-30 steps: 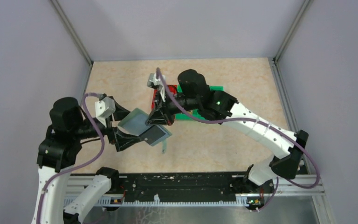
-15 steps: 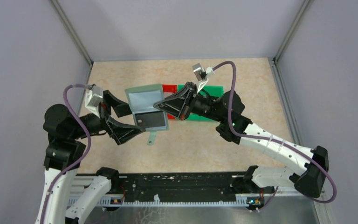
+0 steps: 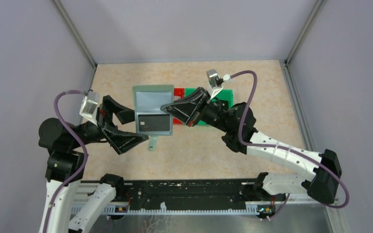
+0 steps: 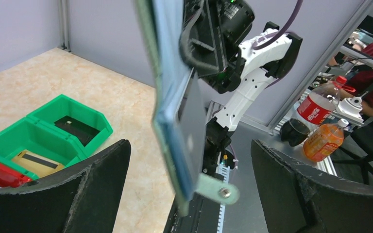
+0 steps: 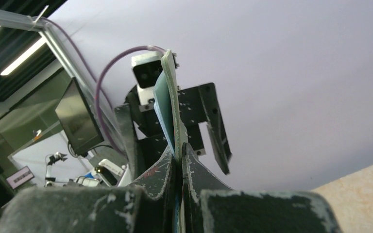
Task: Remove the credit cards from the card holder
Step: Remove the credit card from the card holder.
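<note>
Right pincer [image 3: 165, 108] on flat card holder [image 3: 150, 99]

Lab: walled cell [image 3: 189, 29], monitor [image 5: 80, 124]

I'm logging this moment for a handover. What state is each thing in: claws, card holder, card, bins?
card holder: unfolded, lifted off the table.
dark grey card: in its pocket.
right claw: shut on the card holder's edge.
left claw: open, holder between its fingers.
green bins: a card in each.
</note>
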Robot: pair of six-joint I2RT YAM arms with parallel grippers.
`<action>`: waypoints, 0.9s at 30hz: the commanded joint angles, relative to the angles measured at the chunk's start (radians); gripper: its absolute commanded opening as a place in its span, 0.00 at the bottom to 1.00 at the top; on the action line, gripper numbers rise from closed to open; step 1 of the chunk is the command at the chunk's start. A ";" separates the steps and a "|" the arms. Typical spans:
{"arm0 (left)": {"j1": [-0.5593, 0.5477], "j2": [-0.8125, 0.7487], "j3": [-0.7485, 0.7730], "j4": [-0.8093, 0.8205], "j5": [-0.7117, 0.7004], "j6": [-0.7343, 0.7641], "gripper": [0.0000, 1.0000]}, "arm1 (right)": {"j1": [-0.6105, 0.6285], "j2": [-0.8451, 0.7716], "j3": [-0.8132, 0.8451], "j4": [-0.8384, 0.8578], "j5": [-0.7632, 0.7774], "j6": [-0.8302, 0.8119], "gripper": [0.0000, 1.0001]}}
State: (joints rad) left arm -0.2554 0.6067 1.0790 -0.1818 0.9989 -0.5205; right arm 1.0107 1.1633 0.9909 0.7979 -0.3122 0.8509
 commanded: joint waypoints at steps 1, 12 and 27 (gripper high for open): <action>-0.001 -0.005 -0.005 0.088 0.006 -0.074 0.97 | 0.007 -0.035 -0.035 0.131 0.064 0.014 0.00; -0.001 0.032 -0.047 0.174 0.052 -0.188 0.83 | 0.009 -0.056 -0.115 0.273 0.113 0.040 0.00; -0.001 0.073 -0.016 0.072 0.081 -0.040 0.01 | 0.068 -0.041 -0.104 0.205 0.145 -0.078 0.13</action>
State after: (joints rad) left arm -0.2554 0.6567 1.0199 0.0090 1.0599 -0.6941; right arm 1.0603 1.1603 0.8436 1.0451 -0.1719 0.8478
